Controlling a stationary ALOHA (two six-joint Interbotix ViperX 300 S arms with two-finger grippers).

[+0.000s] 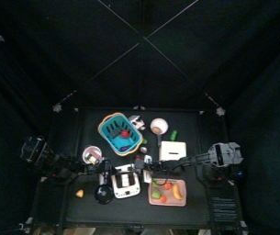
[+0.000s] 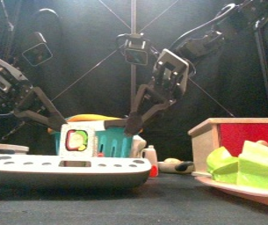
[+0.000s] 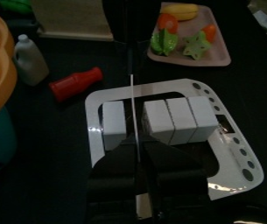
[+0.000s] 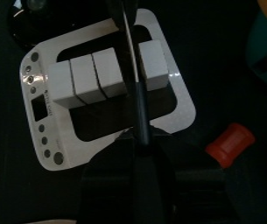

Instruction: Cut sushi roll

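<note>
The sushi roll [image 3: 177, 118] lies in white-sided segments on a white toy appliance [image 3: 235, 144]. It also shows in the right wrist view [image 4: 94, 74] and end-on in the front view [image 2: 77, 141]. A thin knife blade [image 3: 136, 109], seen edge-on, runs out from my left gripper [image 3: 137, 149] across the roll between two segments. My left gripper is shut on the knife. My right gripper [image 4: 140, 133] is at the appliance's opposite edge, jaws together, in line with the same blade [image 4: 129, 61]. I cannot tell whether it pinches it. In the top view the left gripper [image 1: 106, 171] and the right gripper [image 1: 149, 169] flank the appliance [image 1: 128, 188].
A pink plate [image 1: 168, 193] of toy vegetables lies right of the appliance. A teal basket [image 1: 117, 130] and a pink bowl [image 1: 158, 125] stand behind. A red item [image 3: 74, 83] and a small white bottle [image 3: 31, 59] lie beside the appliance. A red-and-wood box [image 2: 242, 136] stands at the right.
</note>
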